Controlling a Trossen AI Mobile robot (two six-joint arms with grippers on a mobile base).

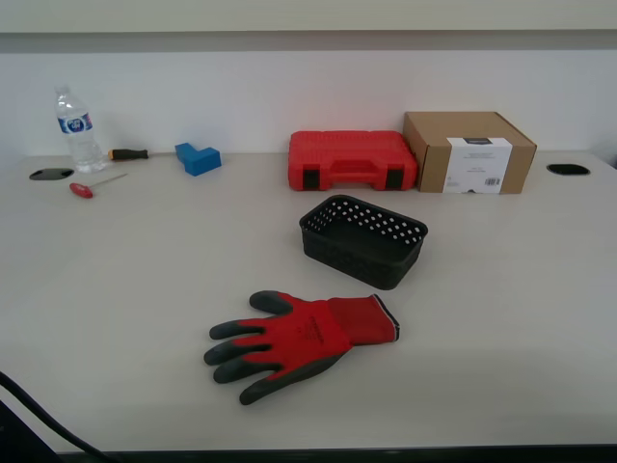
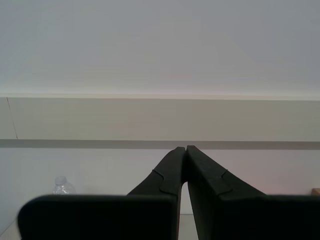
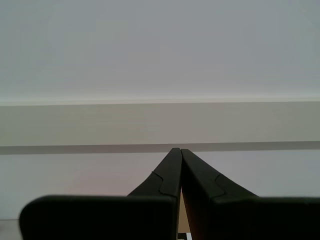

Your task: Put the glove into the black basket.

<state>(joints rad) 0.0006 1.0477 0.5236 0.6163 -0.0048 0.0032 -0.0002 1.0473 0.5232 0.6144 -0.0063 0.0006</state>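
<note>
Landmark: red case (image 1: 352,160), closed, at the table's (image 1: 135,289) back edge against the wall.
- Cardboard box (image 1: 469,151), white label: just beside the case, toward the exterior view's right.
- Blue block (image 1: 198,157): toward the exterior view's left of the case.
- Orange-handled screwdriver (image 1: 128,153): beyond the block.
- Water bottle (image 1: 76,130), upright: farther still.
- Red-handled tool (image 1: 93,184): just in front of the bottle.

The glove (image 1: 301,340) lies flat on the table (image 1: 501,318), nearest the camera; the basket (image 1: 363,240) sits just behind it; the tool case (image 1: 352,160) and cardboard box (image 1: 469,151) stand side by side behind the basket; the bottle (image 1: 76,129) stands far back on the exterior view's left.
</note>
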